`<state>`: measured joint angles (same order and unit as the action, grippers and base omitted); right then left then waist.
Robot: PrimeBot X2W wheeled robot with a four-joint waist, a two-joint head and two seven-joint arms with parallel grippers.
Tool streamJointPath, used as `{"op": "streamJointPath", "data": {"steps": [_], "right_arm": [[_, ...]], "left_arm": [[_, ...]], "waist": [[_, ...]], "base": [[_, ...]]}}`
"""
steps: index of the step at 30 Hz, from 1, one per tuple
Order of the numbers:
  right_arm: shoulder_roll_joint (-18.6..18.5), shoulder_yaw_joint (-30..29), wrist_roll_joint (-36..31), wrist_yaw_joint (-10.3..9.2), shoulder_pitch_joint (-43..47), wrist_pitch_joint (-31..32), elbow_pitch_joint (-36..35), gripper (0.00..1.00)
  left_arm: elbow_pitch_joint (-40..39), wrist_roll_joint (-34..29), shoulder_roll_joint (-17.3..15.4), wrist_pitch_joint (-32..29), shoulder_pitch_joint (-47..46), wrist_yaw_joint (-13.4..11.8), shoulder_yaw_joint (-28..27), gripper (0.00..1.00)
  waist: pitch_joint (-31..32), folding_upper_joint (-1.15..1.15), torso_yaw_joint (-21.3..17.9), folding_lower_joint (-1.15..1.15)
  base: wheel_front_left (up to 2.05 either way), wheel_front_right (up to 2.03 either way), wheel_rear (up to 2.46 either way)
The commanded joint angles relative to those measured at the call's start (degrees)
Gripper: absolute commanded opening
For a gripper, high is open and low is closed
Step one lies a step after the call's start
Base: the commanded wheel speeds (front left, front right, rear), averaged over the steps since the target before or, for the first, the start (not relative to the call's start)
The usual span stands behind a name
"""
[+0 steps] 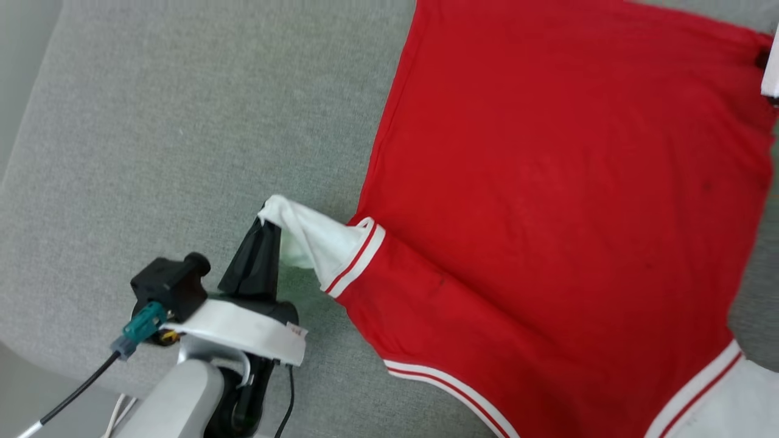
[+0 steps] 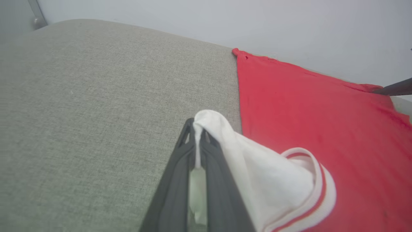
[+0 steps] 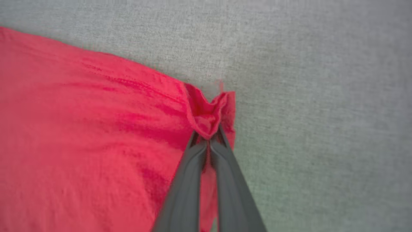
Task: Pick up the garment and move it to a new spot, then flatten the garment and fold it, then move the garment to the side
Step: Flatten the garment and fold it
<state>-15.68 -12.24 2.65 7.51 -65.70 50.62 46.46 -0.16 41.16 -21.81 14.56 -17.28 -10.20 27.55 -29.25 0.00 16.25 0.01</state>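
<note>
The garment, a red jersey with white sleeves and red-white striped trim, lies spread on the grey cushion, plain red side up. My left gripper is shut on the end of its white sleeve, which it holds lifted off the cushion; in the left wrist view the white cloth is pinched between the dark fingers. My right gripper is shut on a bunched red corner of the garment at the hem. The other sleeve shows at the lower right.
The grey fabric cushion stretches bare to the left of the garment. Its front edge curves at the lower left. A pale wall stands behind the cushion's far edge. A dark finger of the other arm reaches in at the far corner.
</note>
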Motion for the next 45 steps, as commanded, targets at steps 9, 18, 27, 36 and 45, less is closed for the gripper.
{"op": "streamJointPath", "data": {"steps": [9, 18, 27, 36, 45], "right_arm": [[-5.91, 11.99, 8.68, -0.04, 11.50, 0.38, -7.94, 0.00], [-11.38, 15.59, 19.89, -0.04, 38.99, 7.22, -26.46, 0.00], [-3.99, 8.21, 23.01, -0.04, 67.05, 12.19, -40.81, 0.00], [-1.91, 8.31, 23.79, -0.03, 66.52, -1.33, -49.15, 1.00], [-5.27, 12.94, 24.99, -0.03, 54.67, -21.88, -44.38, 1.00]], "left_arm": [[2.00, 2.93, -3.24, -1.63, 8.21, -3.09, -2.42, 0.00], [-0.53, 5.35, -6.63, -3.59, 17.60, -8.03, -5.42, 0.00], [-3.48, 6.12, -8.53, -5.76, 21.95, -11.59, -6.67, 0.00], [-5.59, 5.05, -9.99, -7.30, 20.81, -12.37, -6.08, 0.00], [-6.85, 3.51, -9.58, -7.75, 16.60, -11.97, -4.76, 0.00]], "waist": [[15.24, 0.00, -8.04, -0.01], [23.51, 0.00, -15.79, -0.01], [24.49, 0.00, -18.99, -0.01], [21.98, 0.00, -19.65, -0.01], [17.53, 0.00, -18.05, -0.01]], "base": [[0.00, 0.00, 0.00], [0.00, 0.00, 0.00], [0.00, 0.00, 0.00], [0.00, 0.00, 0.00], [0.00, 0.00, 0.00]]}}
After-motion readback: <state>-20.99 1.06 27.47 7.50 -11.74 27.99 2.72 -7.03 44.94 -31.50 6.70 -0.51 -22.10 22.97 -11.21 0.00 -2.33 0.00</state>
